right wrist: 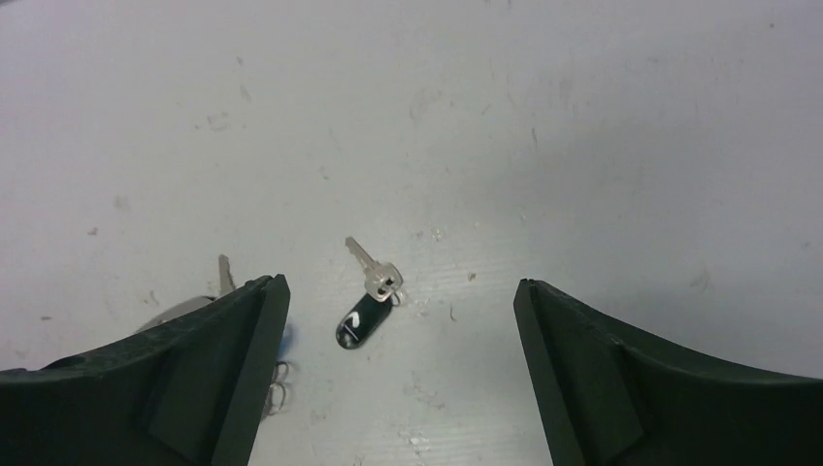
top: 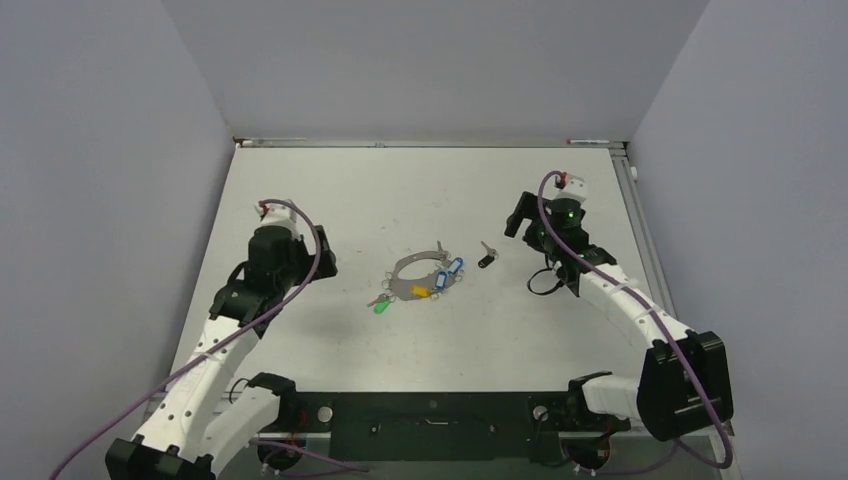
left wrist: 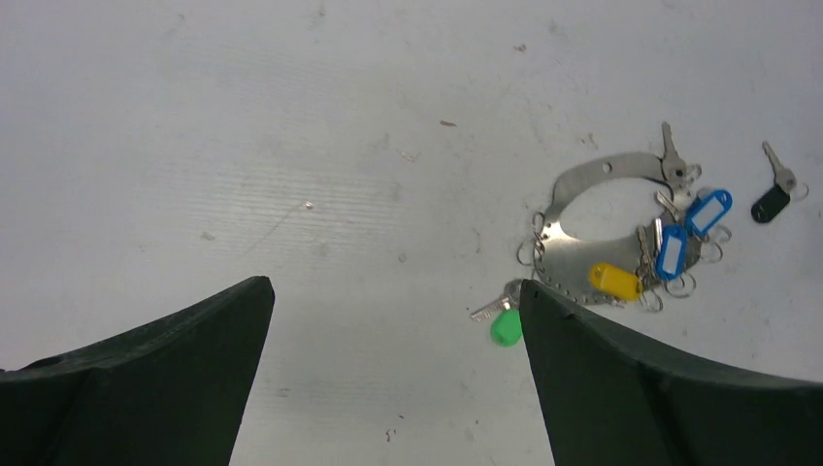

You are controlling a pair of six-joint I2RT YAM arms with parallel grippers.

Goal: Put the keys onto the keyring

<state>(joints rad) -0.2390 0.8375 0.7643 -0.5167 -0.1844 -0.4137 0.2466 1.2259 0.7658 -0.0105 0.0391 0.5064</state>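
The grey metal keyring [top: 408,266] lies at the table's middle; it also shows in the left wrist view [left wrist: 594,178]. Two blue keys [top: 455,267] [left wrist: 708,212] and a yellow key [top: 420,290] [left wrist: 614,281] lie against its right and lower side; I cannot tell if they are attached. A green key [top: 380,307] [left wrist: 505,328] lies at its lower left. A black key [top: 486,259] [right wrist: 359,323] lies apart to its right. My left gripper [top: 325,252] [left wrist: 393,282] is open and empty, left of the ring. My right gripper [top: 517,215] [right wrist: 398,282] is open and empty, near the black key.
Small loose split rings [left wrist: 679,285] lie around the keyring's edge. Grey walls close the table [top: 420,190] at the back and sides, with a metal rail [top: 640,230] along the right edge. The arms' base plate [top: 430,420] sits at the near edge.
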